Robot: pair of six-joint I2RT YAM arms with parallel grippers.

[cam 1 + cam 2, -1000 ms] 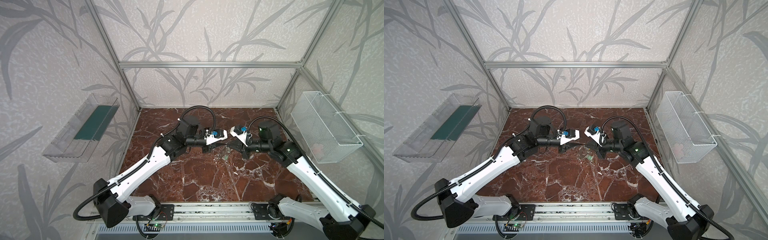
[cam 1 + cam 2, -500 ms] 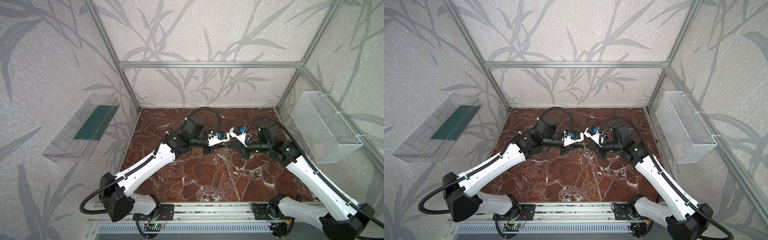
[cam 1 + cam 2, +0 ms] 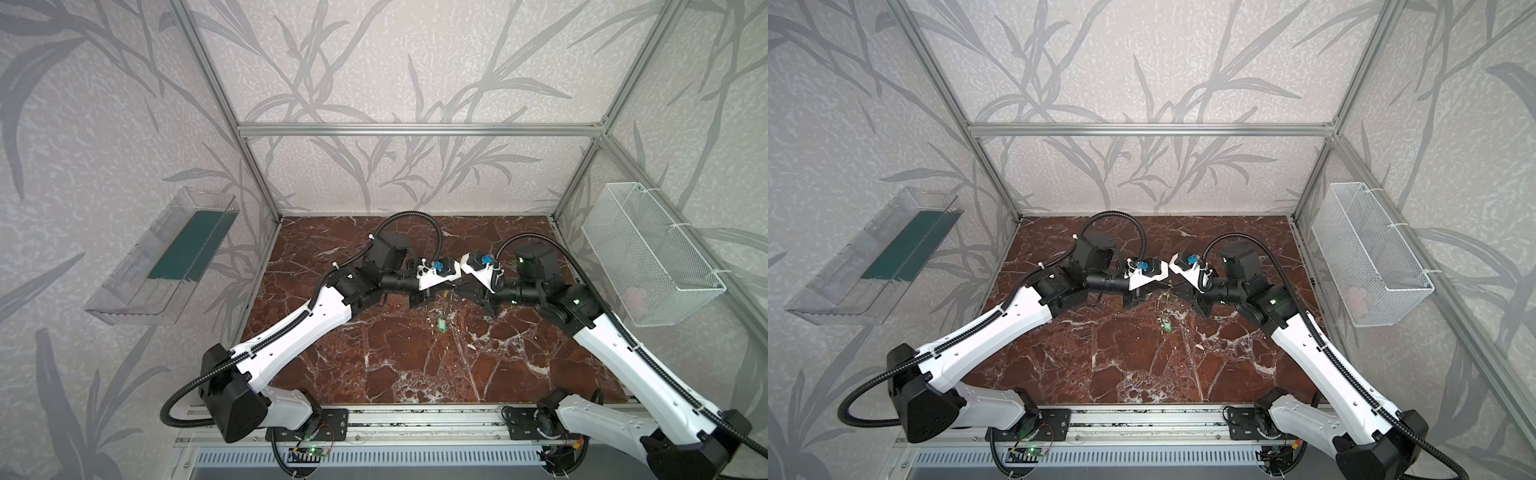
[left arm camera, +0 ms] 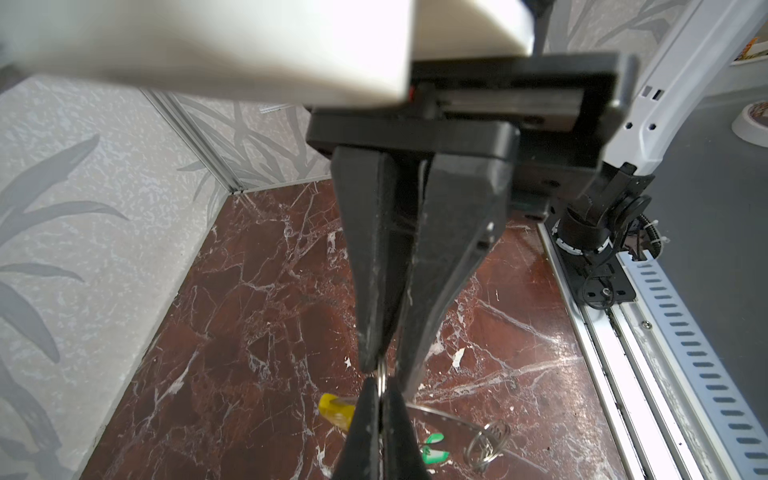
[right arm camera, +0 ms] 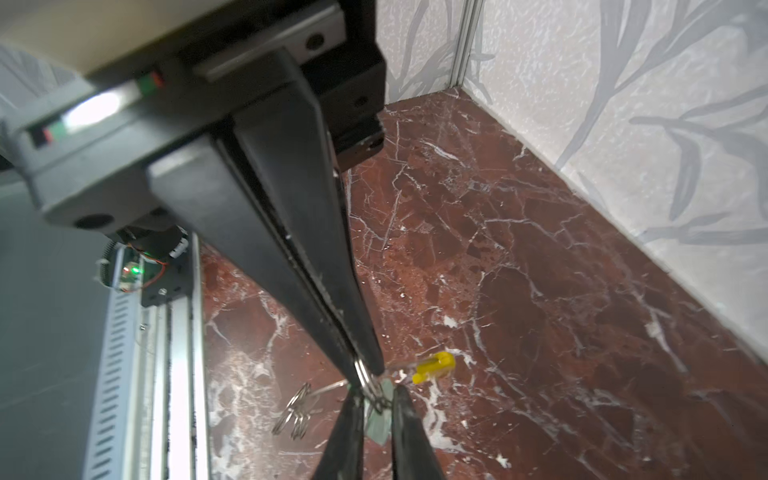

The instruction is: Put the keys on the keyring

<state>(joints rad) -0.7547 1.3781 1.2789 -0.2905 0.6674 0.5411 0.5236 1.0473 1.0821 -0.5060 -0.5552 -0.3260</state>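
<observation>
Now the key (image 5: 376,422) seems to change hands, just beside the keyring (image 5: 434,365).
Left gripper (image 4: 386,370) has just clenched on the key; right gripper (image 5: 365,368), narrow at the key's metal loop, may be loosening, I cannot tell. Threading looks not yet done.

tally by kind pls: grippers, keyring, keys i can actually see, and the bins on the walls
grippers: 2 (left gripper, right gripper)
keyring: 1
keys: 1 plainly seen, green; a second cannot be made out
clear tray: 1
wire basket: 1
total: 6
</observation>
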